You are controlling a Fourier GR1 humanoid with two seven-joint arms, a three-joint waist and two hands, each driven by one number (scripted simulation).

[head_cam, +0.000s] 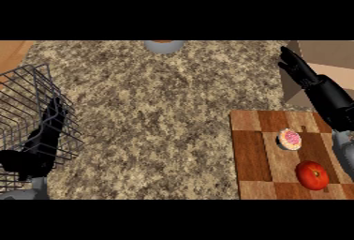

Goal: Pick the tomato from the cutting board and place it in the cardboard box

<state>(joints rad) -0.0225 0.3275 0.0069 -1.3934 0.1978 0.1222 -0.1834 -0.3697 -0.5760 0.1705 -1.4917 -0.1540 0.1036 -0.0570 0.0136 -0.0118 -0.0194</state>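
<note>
**Tomato on the board, right hand empty by the box**

I see the tomato (313, 175) sitting on the near right part of the cutting board (252, 154), close to the board's near edge. My right hand (319, 89) is well apart from it, farther away along the right side. Its fingers are stretched out straight and hold nothing, and their tips lie over the near left edge of the cardboard box (333, 56). The grey right forearm passes along the board's right edge, just right of the tomato.

A small pink-topped round pastry (290, 139) lies on the board between the tomato and the hand, slightly left of both. The box stands just beyond the board's far edge, in the far right corner.

Left of the board, the speckled counter (159, 117) runs wide across to a wire basket (27, 89) at the left edge. My left hand (41, 140) rests there against the basket, fingers relaxed and pointing up. A bowl (165, 45) shows at the far edge.
</note>
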